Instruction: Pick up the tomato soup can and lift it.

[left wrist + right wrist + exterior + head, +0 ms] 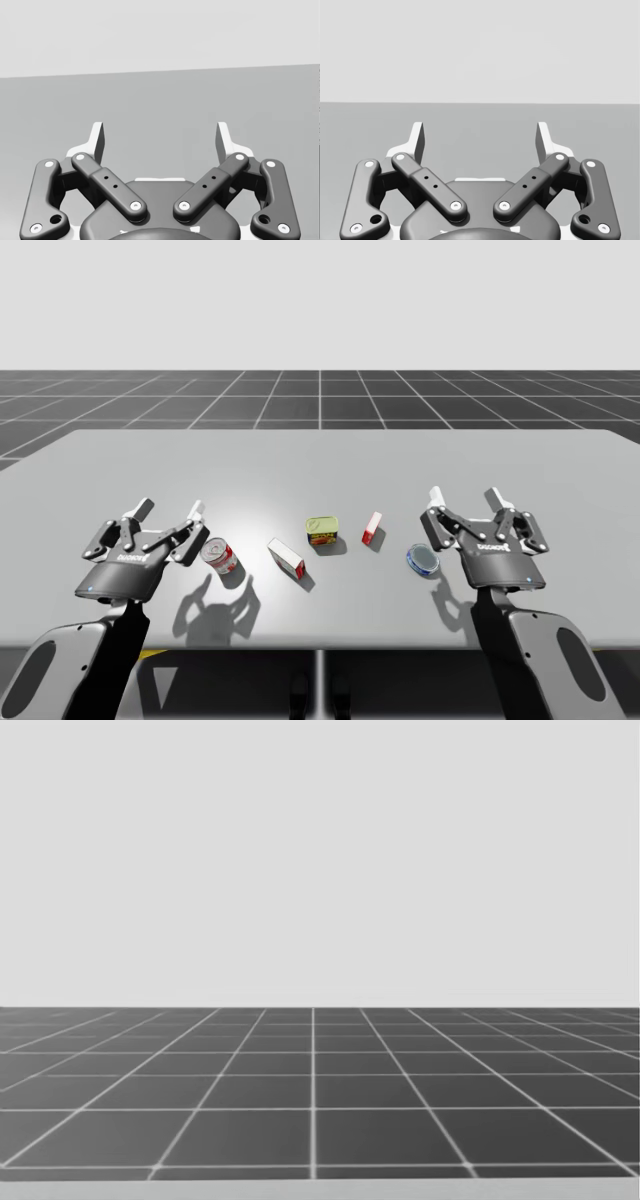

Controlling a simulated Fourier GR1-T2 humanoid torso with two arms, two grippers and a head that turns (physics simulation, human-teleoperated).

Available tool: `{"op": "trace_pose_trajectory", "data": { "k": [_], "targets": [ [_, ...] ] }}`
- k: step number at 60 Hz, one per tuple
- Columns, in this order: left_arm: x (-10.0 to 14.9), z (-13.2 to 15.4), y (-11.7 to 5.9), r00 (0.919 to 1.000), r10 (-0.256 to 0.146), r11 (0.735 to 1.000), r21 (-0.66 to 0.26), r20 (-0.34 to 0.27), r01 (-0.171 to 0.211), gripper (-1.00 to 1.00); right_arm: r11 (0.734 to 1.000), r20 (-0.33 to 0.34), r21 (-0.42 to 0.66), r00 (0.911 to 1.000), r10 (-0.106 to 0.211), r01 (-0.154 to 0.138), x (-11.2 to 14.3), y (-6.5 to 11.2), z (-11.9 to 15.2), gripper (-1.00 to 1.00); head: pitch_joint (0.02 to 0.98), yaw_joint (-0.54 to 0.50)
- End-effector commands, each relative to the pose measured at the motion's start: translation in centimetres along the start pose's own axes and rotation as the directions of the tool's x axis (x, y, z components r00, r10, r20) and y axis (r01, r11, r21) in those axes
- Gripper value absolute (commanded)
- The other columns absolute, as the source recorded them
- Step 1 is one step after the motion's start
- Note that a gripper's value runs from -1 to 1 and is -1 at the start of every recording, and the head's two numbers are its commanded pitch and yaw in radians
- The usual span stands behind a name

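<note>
The soup can (219, 556) is seen on the surface (320, 455), toward its near left. It is placed just beside the right finger of the left jaws, outside their gap and not gripped. Those jaws are held spread. The right jaws, well apart from the can, are spread too. Between can and right jaws, a red-white box (286, 559), a green tin (322, 530), a red box (372, 528) and a blue tin (422, 560) are laid out.

The counter (320, 465) looks smooth, matt grey; the tomato soup can (219, 556) has a smooth red-and-white label under a pale, metal-looking top; the left gripper (160, 142) has matt dark plastic-looking links with bright rivets and smooth white fingers (98, 142); the floor (313, 1100) is dark and matt.
</note>
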Motion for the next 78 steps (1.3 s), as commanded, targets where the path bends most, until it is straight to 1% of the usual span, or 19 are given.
{"op": "trace_pose_trajectory", "data": {
  "k": [1,3,4,10,12,15,18,21,29,36,41,42,48,50,56,66,75,78],
  "targets": [
    [0.0,0.1,-0.1,1.0,-0.006,1.0,-0.007,0.004,0.006,-1.0,1.0,0.017,-0.019,0.9997,-0.02,0.02,-0.2,0.2,0.2,-1.0,0.042,-0.01],
    [0.0,0.0,-0.1,1.0,-0.006,1.0,-0.007,0.004,0.006,-1.0,1.0,0.014,-0.013,0.9997,-0.023,0.023,-0.1,0.2,0.2,-1.0,0.043,-0.02],
    [0.0,0.0,-0.1,1.0,-0.007,1.0,-0.007,0.005,0.007,-1.0,0.999,0.006,0.023,0.9997,-0.023,0.023,-0.1,0.1,0.2,-1.0,0.047,-0.02],
    [0.0,0.0,-0.1,1.0,-0.008,1.0,-0.006,0.006,0.008,-1.0,1.0,-0.015,0.0,0.9996,-0.025,0.025,-0.2,-0.1,-0.2,-1.0,0.068,-0.02],
    [0.0,0.0,-0.1,1.0,-0.008,1.0,-0.005,0.005,0.008,-1.0,1.0,-0.029,0.005,0.9992,-0.027,0.027,-0.3,-0.2,-0.3,-1.0,0.09,-0.01],
    [0.0,0.0,0.0,0.9999,-0.009,1.0,-0.004,0.005,0.009,-1.0,1.0,-0.031,0.005,0.9992,-0.025,0.025,-0.4,-0.2,-0.4,-1.0,0.115,-0.01],
    [0.0,0.0,0.0,0.9999,-0.01,1.0,-0.004,0.005,0.01,-1.0,1.0,-0.031,0.002,0.9993,-0.022,0.022,-0.4,-0.2,-0.4,-1.0,0.161,-0.01],
    [0.0,0.0,0.0,0.9999,-0.011,1.0,-0.004,0.005,0.011,-1.0,1.0,-0.03,0.0,0.9995,-0.013,0.013,-0.5,-0.2,-0.5,-1.0,0.207,-0.01],
    [0.0,0.0,0.0,0.9999,-0.015,1.0,-0.001,0.006,0.015,-1.0,1.0,-0.035,-0.005,0.9993,-0.011,0.011,-0.6,-0.1,-0.5,-1.0,0.33,0.01],
    [0.0,0.0,0.0,0.9998,-0.021,1.0,0.002,0.005,0.021,-1.0,1.0,-0.04,-0.004,0.9992,-0.002,0.002,-0.7,-0.1,-0.6,-1.0,0.45,0.03],
    [0.1,0.0,0.0,0.9997,-0.023,1.0,0.003,0.005,0.023,-1.0,1.0,-0.043,-0.001,0.9991,0.002,-0.002,-0.8,0.0,-0.6,-1.0,0.513,0.05],
    [0.1,0.0,0.1,0.9997,-0.024,1.0,0.004,0.005,0.024,-1.0,1.0,-0.044,0.001,0.999,0.006,-0.006,-0.8,0.0,-0.6,-1.0,0.543,0.06],
    [0.1,0.1,0.1,0.9997,-0.024,1.0,0.004,0.005,0.024,-1.0,1.0,-0.047,0.006,0.9988,0.014,-0.013,-0.9,0.1,-0.6,-1.0,0.613,0.11],
    [0.1,0.1,0.2,0.9997,-0.025,1.0,0.006,0.005,0.024,-1.0,1.0,-0.05,0.012,0.9985,0.024,-0.023,-1.0,0.3,-0.6,-1.0,0.648,0.14],
    [0.1,0.1,0.2,0.9997,-0.025,1.0,0.007,0.004,0.025,-1.0,0.999,-0.059,0.023,0.9978,0.03,-0.028,-1.2,0.5,-0.5,-1.0,0.684,0.19],
    [0.1,0.1,0.2,0.9997,-0.024,1.0,0.005,0.002,0.024,-1.0,0.999,-0.066,0.033,0.9968,0.044,-0.042,-1.4,1.0,-0.4,-1.0,0.782,0.32],
    [0.1,0.0,0.3,0.9999,-0.017,1.0,0.001,0.0,0.017,-1.0,0.998,-0.073,0.043,0.996,0.052,-0.049,-1.6,1.3,-0.4,-1.0,0.821,0.39],
    [0.1,0.0,0.3,0.9999,-0.011,1.0,-0.008,-0.005,0.01,-1.0,0.997,-0.076,0.047,0.9953,0.06,-0.057,-1.7,1.4,-0.4,-1.0,0.825,0.4]
  ]
}}
